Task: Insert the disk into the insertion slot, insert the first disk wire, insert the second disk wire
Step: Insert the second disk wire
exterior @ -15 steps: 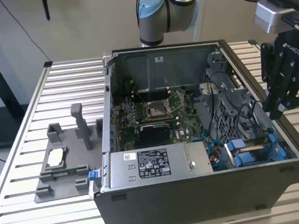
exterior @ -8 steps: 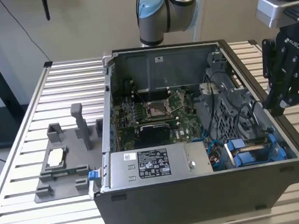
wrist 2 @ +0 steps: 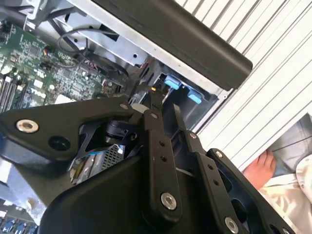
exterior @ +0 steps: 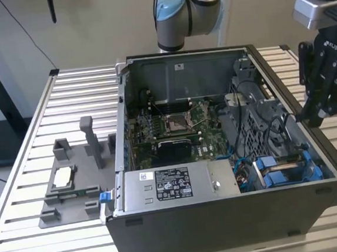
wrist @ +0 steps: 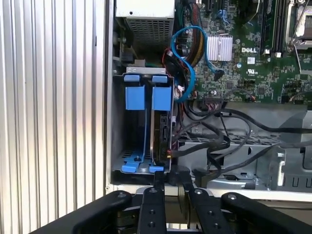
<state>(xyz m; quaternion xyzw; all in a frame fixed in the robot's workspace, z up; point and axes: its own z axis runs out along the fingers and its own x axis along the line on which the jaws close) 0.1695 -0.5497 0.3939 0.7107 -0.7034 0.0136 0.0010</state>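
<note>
First wrist view puts the disk (wrist: 161,122) seated in the slot (wrist: 145,77), straight ahead of the gripper (wrist: 171,178). Black wires (wrist: 214,146) lie loose just beside the fingertips (wrist: 158,182), so I judge one could catch there and be dragged. The fingers stand only slightly apart; I see nothing held between them.

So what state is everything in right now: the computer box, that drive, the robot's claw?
computer case: open, side panel off, insides showing.
disk: standing on edge, seated in its bay.
insertion slot: occupied by the disk.
neighbouring bay: looks empty.
blue cable: looped loosely over the board.
gripper: poised at the case's edge, close to the disk's end.
</note>
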